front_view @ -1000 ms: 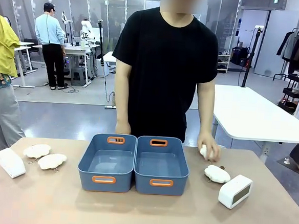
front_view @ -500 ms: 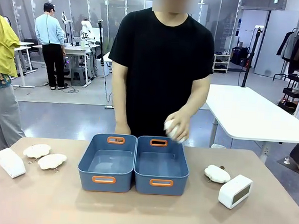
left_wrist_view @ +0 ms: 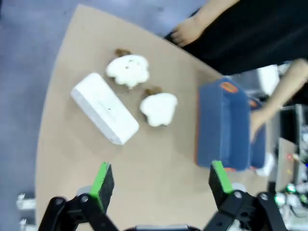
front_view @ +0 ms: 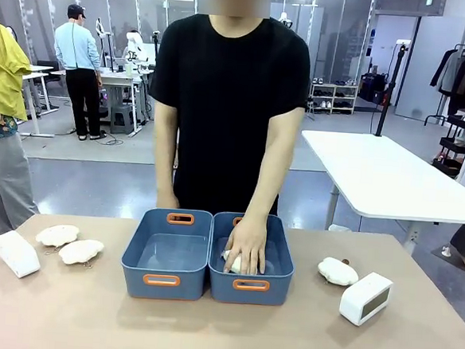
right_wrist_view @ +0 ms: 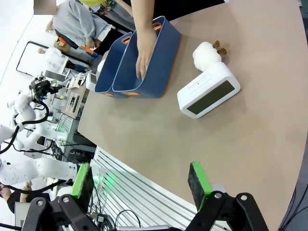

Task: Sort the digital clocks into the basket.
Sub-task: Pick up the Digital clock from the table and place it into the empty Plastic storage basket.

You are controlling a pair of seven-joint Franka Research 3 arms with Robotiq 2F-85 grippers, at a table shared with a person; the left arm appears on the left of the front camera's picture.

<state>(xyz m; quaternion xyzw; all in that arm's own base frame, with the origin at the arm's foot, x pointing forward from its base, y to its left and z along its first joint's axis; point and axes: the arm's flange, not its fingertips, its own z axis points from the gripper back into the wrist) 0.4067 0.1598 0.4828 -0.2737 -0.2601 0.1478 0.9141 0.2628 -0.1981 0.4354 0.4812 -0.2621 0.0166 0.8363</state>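
Left fingers (left_wrist_view: 102, 180) and right fingers (right_wrist_view: 198, 179) spread, facing tan table (front_view: 205, 332) in glass-walled lab (front_view: 36, 17).

This is a large open laboratory hall, of the kind used for robot experiments. Behind the brown table (front_view: 55, 314), the grey floor (front_view: 96, 185) runs far back to glass partition walls (front_view: 37, 5). At the far left a person in a light blue shirt (front_view: 78, 48) stands at a workbench (front_view: 119, 83) loaded with equipment. A long white table (front_view: 392, 182) stands at the right, and beyond it a clothes rack (front_view: 461, 75) with hanging garments. In the right wrist view, devices and black cables (right_wrist_view: 45, 89) lie past the table's edge.
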